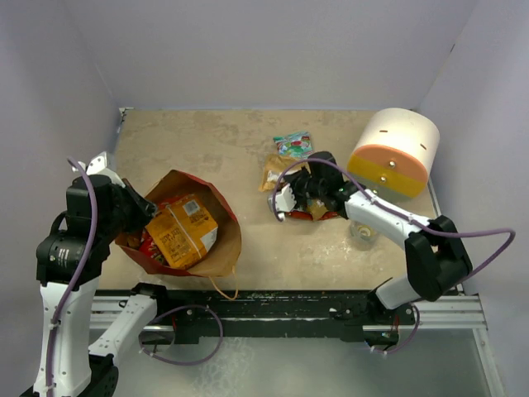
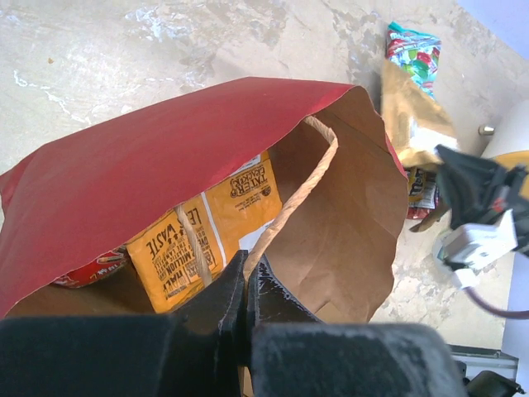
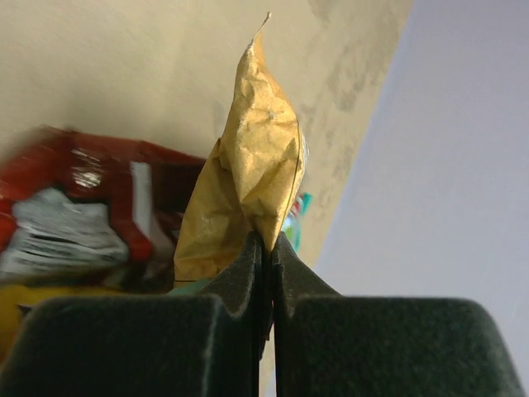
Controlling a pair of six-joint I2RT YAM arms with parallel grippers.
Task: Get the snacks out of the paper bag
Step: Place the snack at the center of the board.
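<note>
The paper bag (image 1: 216,211) stands upright at the left, red outside (image 2: 149,157) and brown inside, its mouth facing up. An orange snack packet (image 1: 183,231) and a red one (image 2: 83,271) lie inside it. My left gripper (image 1: 145,212) is shut on the bag's twisted paper handle (image 2: 291,198). My right gripper (image 1: 291,180) is shut on the edge of a golden-orange packet (image 3: 248,157), well above the table. A multicoloured candy pack (image 1: 293,145) and a red-and-silver packet (image 3: 74,223) lie close to it on the table.
A white cylinder with an orange-yellow band (image 1: 395,151) stands at the back right. A small clear tape roll (image 1: 364,233) sits under the right forearm. Walls close in the table on the left, back and right.
</note>
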